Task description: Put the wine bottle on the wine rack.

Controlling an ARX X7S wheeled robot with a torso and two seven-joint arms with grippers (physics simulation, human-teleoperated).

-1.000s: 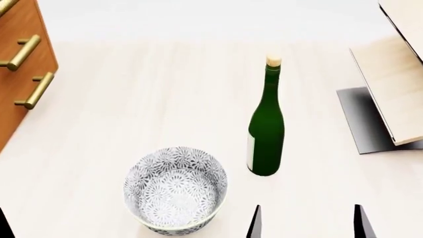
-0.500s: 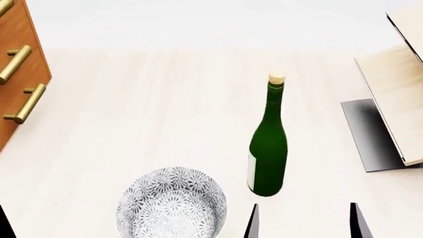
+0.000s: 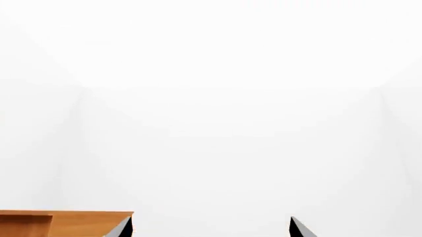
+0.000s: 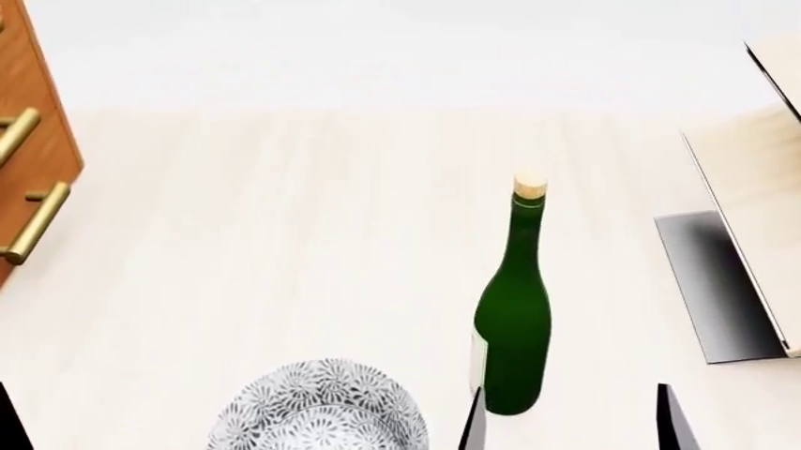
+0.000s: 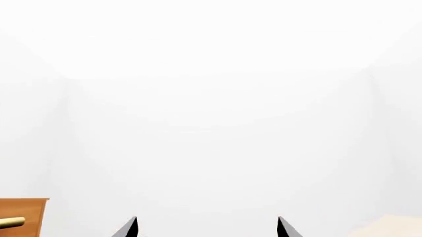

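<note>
Pale table [image 4: 250, 234]: bottle [image 4: 513, 323] stands upright beside bowl [image 4: 319, 412], rack [image 4: 738, 262] far right. Both jaws wide, empty. Bump its neck and you'll topple it.

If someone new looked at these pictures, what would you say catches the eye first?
The dark green wine bottle stands upright alone in the middle of the pale table. The slanted light-wood wine rack sits at the right edge, an orange-brown cabinet at the left, and a patterned bowl near the bottom.
</note>
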